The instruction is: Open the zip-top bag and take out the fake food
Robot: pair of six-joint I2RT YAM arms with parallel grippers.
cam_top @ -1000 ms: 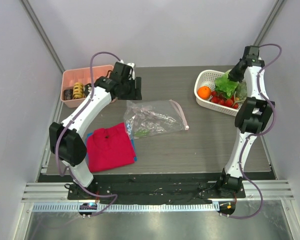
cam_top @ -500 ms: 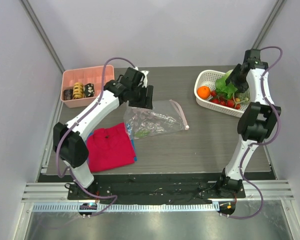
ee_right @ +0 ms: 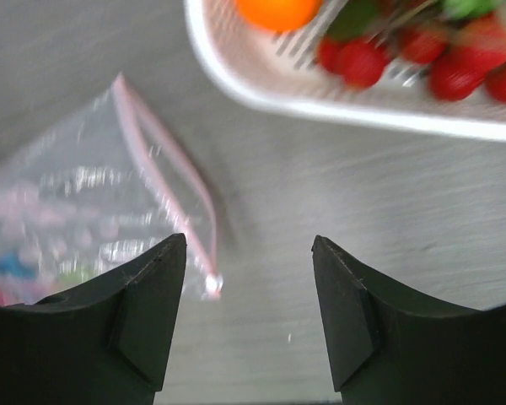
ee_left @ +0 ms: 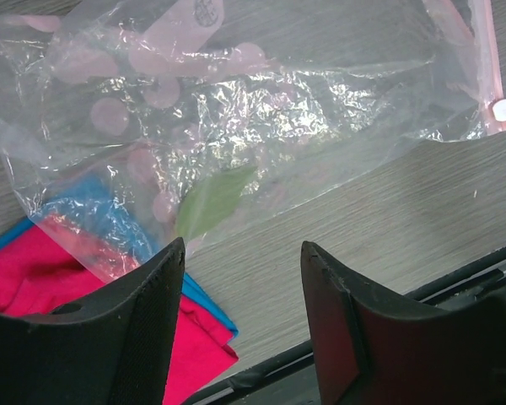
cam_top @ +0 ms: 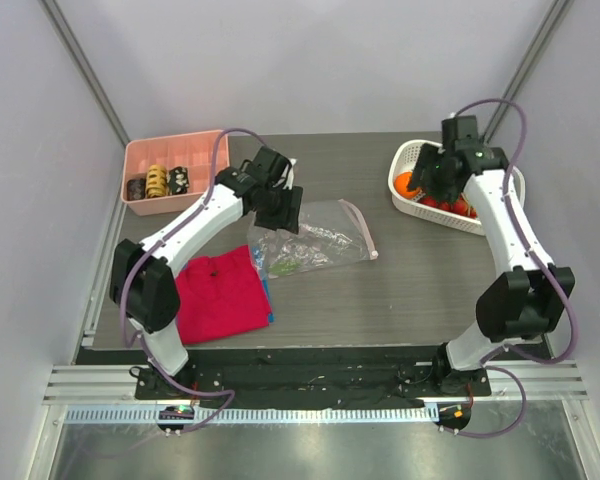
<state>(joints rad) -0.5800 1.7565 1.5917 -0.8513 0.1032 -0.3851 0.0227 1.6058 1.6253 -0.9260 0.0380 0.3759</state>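
The zip-top bag (cam_top: 310, 237) lies crinkled in the middle of the table, its pink zip strip (ee_left: 481, 59) toward the right. A green leaf (ee_left: 211, 198) shape is printed on it. Fake food, an orange ball (ee_right: 278, 10) and red berries (ee_right: 363, 61), sits in the white basket (ee_right: 320, 97). My left gripper (cam_top: 280, 212) hovers over the bag's upper left corner, open and empty (ee_left: 243, 253). Open as well, my right gripper (cam_top: 427, 185) hangs at the basket's left side, with the bag's zip end (ee_right: 164, 160) below it and nothing between its fingers (ee_right: 249, 245).
A red cloth (cam_top: 218, 295) over a blue one (ee_left: 198, 295) lies under the bag's near left corner. A pink tray (cam_top: 170, 170) of small rolls stands at the back left. The right arm hides part of the basket's contents in the top view.
My right gripper swung left over the basket, opening on the way. My left gripper came right and nearer, from beside the pink tray to over the bag's corner.
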